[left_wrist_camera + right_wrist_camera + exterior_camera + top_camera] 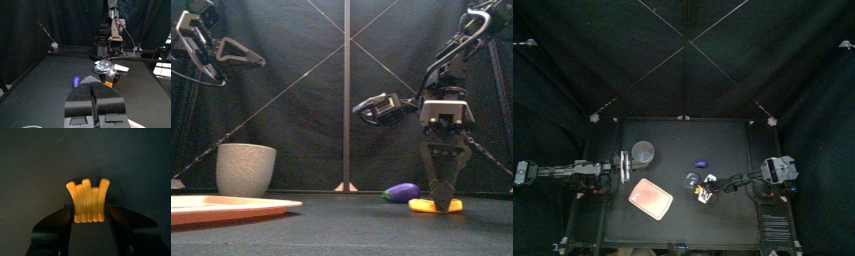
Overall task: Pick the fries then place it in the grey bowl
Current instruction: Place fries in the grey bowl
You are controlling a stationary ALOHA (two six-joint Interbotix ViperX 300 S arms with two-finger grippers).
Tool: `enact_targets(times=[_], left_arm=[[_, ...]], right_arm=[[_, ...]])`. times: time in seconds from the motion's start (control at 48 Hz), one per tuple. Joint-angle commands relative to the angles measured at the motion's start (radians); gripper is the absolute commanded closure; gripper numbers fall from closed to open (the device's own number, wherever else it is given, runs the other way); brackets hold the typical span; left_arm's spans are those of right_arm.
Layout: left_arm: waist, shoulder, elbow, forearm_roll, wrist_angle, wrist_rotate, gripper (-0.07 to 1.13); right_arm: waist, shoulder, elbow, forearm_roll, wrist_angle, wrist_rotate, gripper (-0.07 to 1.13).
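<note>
- On the right half of the bench [727, 215], the right tool [442, 190] stood upright, with its tips down at the surface.
- Its two jaws were narrow and closed against both sides of the yellow fries [87, 198], near their lower end.
- The fries rested on the bench under this tool, as the front view showed.
- Behind the fries lay a small purple toy [402, 191]; the two did not touch.
- The grey cup [246, 168] stood upright on the left part of the bench, well apart from the fries.
- The pink tray [651, 199] lay flat in front of the cup, nearer to the front edge.
- The left tool [92, 86] hung high at the left side, with its jaws pressed together and holding nothing.
</note>
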Motion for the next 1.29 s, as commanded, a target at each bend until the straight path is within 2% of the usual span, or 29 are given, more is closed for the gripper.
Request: enact_targets(times=[0.021,0.146,0.375,0.542,0.708,0.833,1.083,1.292], left_arm=[[0.003,0.005,-0.017,-0.002,-0.005,0.000,1.07],[0.003,0.005,-0.020,-0.002,-0.005,-0.002,1.07],[0.003,0.005,-0.031,0.002,-0.018,-0.002,1.07],[-0.003,0.005,-0.035,0.002,-0.044,-0.002,1.07],[-0.005,0.005,-0.041,0.005,-0.063,-0.002,1.07],[-0.006,0.005,-0.043,0.011,-0.074,-0.002,1.07],[-0.009,0.005,-0.043,0.032,-0.078,-0.002,1.07],[-0.011,0.005,-0.043,0.034,-0.078,-0.002,1.07]], right_arm=[[-0.002,-0.023,-0.012,-0.003,-0.008,0.000,0.44],[-0.002,-0.032,-0.026,-0.011,-0.006,0.000,0.55],[-0.051,-0.092,-0.140,-0.115,-0.020,0.009,0.55],[-0.152,-0.091,-0.264,-0.219,-0.103,0.011,0.55],[-0.276,-0.012,-0.394,-0.253,-0.190,0.006,0.55],[-0.330,0.074,-0.499,-0.256,-0.298,0.002,0.55],[-0.359,0.258,-0.713,-0.253,-0.491,0.003,0.55],[-0.353,0.391,-0.884,-0.259,-0.460,0.003,0.51]])
